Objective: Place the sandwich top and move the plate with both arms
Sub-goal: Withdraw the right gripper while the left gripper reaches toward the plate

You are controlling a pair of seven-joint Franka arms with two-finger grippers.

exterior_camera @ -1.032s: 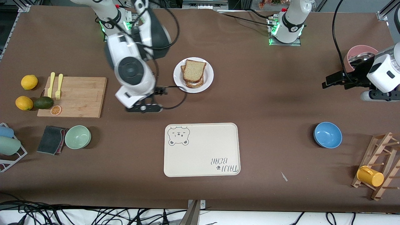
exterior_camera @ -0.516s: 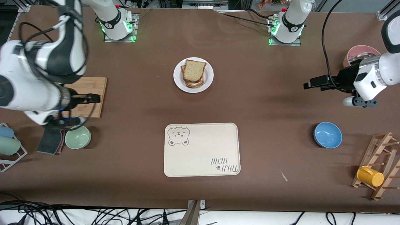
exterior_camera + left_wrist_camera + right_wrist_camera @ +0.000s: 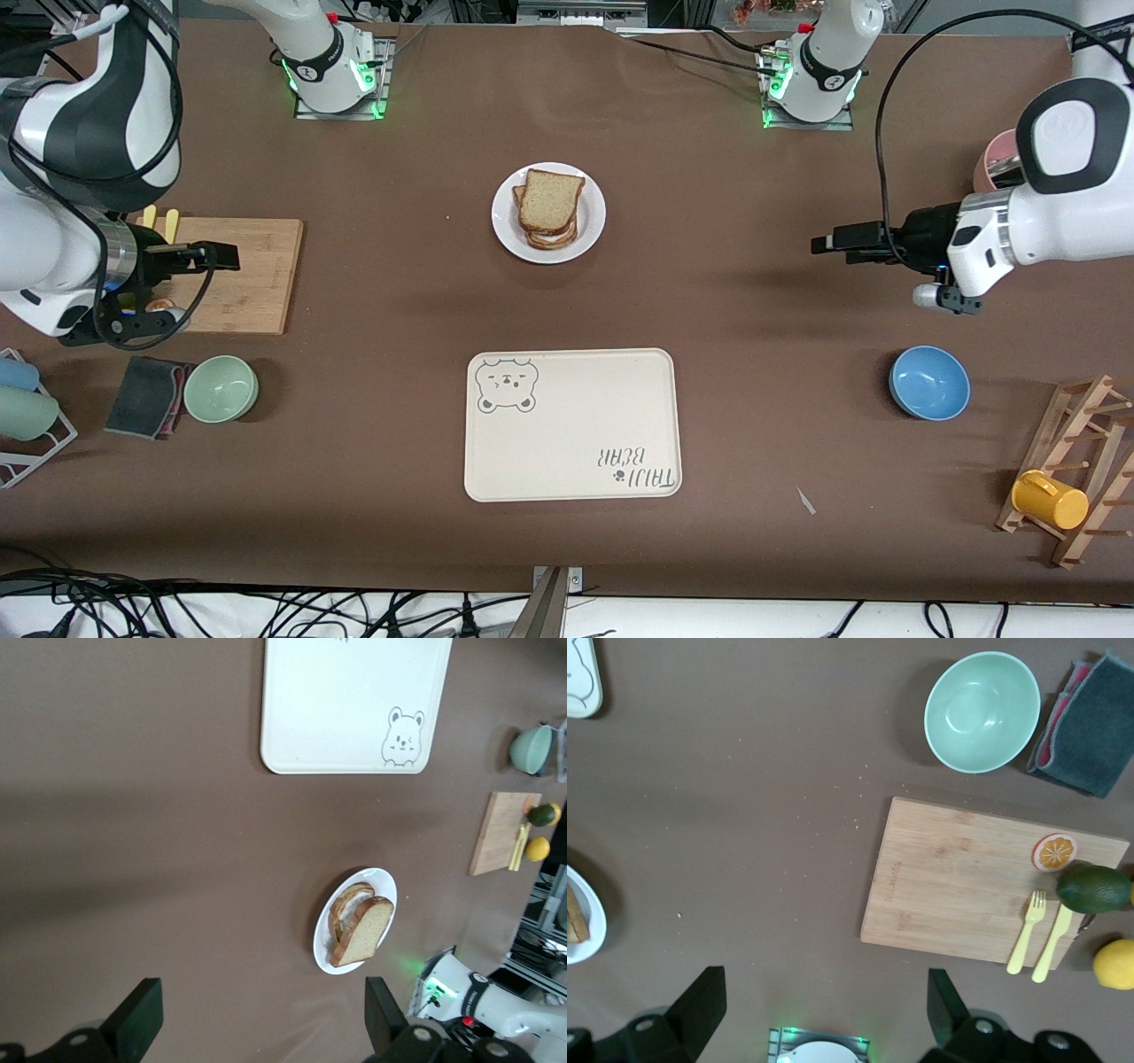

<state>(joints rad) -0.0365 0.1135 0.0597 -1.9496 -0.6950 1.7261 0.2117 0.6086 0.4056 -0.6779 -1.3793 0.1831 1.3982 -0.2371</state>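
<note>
— Where are we standing with the sandwich top [image 3: 550, 200]?

— It is lying on the stack of bread, on the plate [image 3: 591, 237], midway between our two bases and farther from the front camera than the bear-printed tray [image 3: 576, 443]. So the first half of the job looks finished, we judge.

— And what has just changed?

— A second ago our right arm was hanging close beside the plate; since then it has been swinging away, and the right gripper [image 3: 217, 257] is now hovering over the bamboo cutting board [image 3: 252, 283], fingers [image 3: 700, 1001] spread wide with nothing between them. Our left gripper [image 3: 837, 241] has meanwhile been creeping inward from the left arm's end of the counter — it is pointing toward the plate over bare counter, well apart from it, and its fingers [image 3: 137, 1019] are also standing apart and empty.

— What does that mean for the plate move?

— We are not yet lining up on either side of it, we think. Neither of us is touching the rim yet, so the plate is sitting where it was. Both grippers are needing to come in low and level, one on each edge, before we lift — an uneven pull is likely to tip the stack or slide the top slice off.

— And the destination?

— Probably the tray, though nothing in view settles that.
</note>
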